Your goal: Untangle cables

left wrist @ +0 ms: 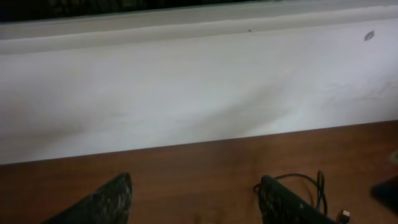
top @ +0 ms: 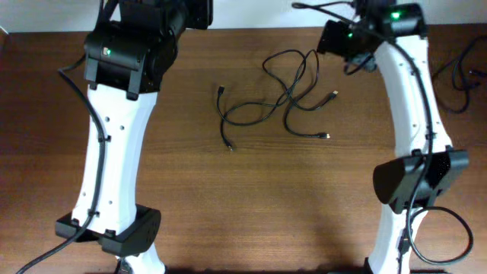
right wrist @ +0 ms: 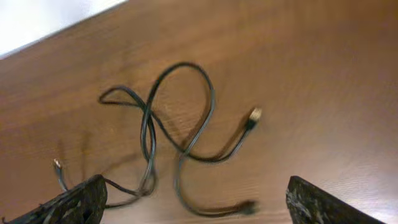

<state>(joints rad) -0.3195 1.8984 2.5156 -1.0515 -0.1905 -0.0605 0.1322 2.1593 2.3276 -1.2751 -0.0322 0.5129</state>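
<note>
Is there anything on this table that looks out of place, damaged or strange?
Only the thin black cables stand out. They lie crossed over one another in a loose tangle on the brown wooden table, with their small plug ends pointing in different directions. I see nothing spilled or broken.

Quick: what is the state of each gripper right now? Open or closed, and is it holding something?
Left gripper: open, holding nothing.
Right gripper: open, holding nothing.
</note>
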